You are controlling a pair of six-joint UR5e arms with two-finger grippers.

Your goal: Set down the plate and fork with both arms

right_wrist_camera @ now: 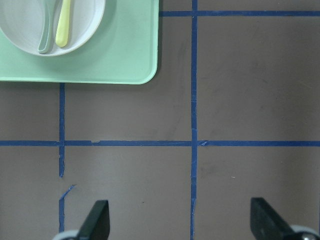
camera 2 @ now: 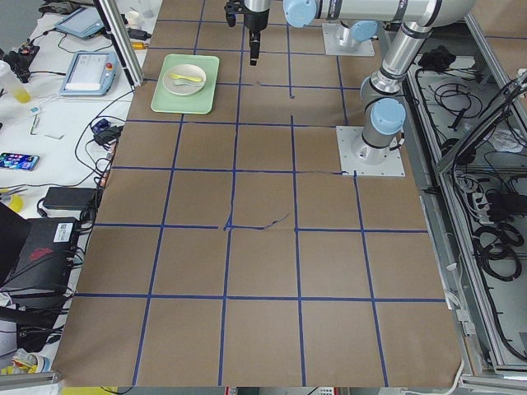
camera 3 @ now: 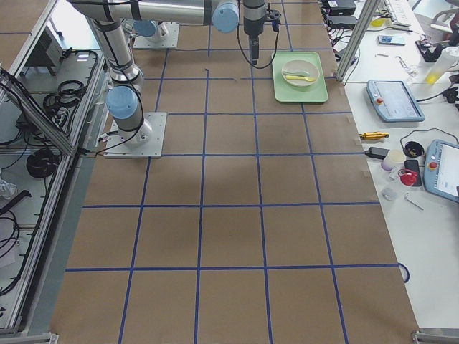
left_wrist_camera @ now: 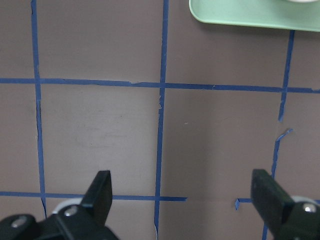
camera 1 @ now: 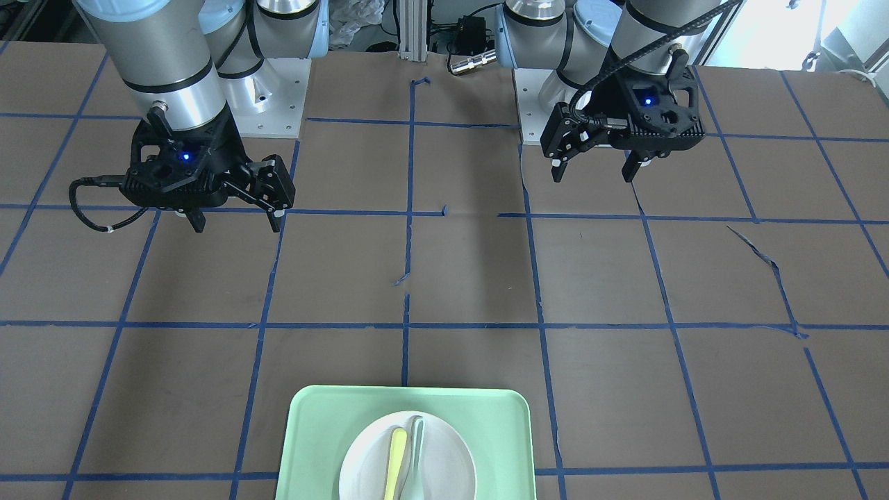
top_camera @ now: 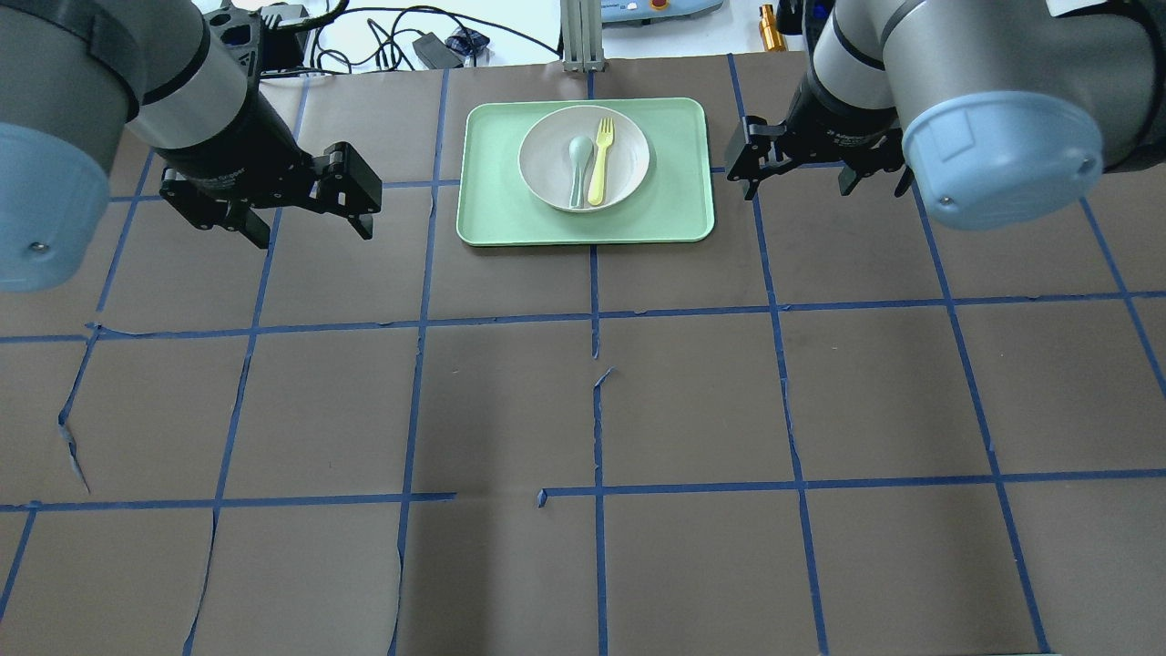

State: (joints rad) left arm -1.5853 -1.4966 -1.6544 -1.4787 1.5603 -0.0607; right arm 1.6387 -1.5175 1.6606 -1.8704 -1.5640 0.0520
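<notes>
The off-white plate [top_camera: 547, 155] sits in the mint-green tray [top_camera: 492, 214] at the table's far middle. The pale-yellow fork [top_camera: 601, 150] lies in the plate beside a grey-green spoon [top_camera: 577, 171]. My left gripper [top_camera: 314, 228] hovers open and empty left of the tray. My right gripper [top_camera: 797, 187] hovers open and empty right of the tray. In the front view the plate [camera 1: 364, 465], the fork [camera 1: 395, 462], the left gripper [camera 1: 592, 173] and the right gripper [camera 1: 237, 223] show. The right wrist view shows the plate [right_wrist_camera: 85, 20] and the fork [right_wrist_camera: 63, 22] at upper left.
The table is brown paper with a blue tape grid [top_camera: 597, 314]. The tray's corner [left_wrist_camera: 250, 12] shows at the top of the left wrist view. Cables and devices [top_camera: 428, 41] lie beyond the table's far edge.
</notes>
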